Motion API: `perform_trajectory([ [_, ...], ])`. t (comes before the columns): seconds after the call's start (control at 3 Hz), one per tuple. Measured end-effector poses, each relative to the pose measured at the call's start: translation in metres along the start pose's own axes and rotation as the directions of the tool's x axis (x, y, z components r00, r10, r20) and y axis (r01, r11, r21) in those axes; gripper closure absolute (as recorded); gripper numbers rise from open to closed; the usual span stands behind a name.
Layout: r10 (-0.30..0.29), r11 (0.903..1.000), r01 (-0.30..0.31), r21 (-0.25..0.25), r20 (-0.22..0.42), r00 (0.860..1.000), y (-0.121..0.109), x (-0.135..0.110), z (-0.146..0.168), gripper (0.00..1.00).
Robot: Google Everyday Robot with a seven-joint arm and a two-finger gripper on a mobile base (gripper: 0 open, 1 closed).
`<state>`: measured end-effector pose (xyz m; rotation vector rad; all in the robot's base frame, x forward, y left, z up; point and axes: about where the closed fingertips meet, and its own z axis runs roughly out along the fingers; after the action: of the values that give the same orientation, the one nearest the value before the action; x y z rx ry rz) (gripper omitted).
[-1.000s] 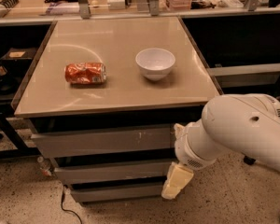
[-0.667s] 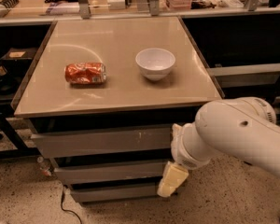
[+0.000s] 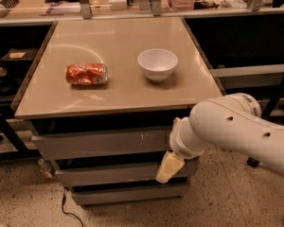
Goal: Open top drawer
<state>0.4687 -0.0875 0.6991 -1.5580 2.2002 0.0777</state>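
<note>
While the wide grey flat-fronted top drawer sits shut just under the beige tabletop at mid-frame, the robot's cream-tipped hand hangs lower centre-right, before the narrower grey drawer front beneath; it is spread open. With no handle, it probably must catch the top drawer's edge near the right end and pull straight outward, slowly, so the crushed red can and white bowl are not jolted.

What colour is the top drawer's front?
The top drawer is grey, whitish scratches, camera view; the tool hangs before the middle drawer.
</note>
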Motion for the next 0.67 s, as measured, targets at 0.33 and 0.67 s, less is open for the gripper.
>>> perform_trajectory([
  [0.33, 0.005, 1.0, -0.005, 0.008, -0.002, 1.0, -0.011, 0.001, 0.012, 0.0],
  [0.67, -0.003, 1.0, 0.003, 0.008, 0.006, 1.0, -0.021, -0.001, 0.026, 0.0],
])
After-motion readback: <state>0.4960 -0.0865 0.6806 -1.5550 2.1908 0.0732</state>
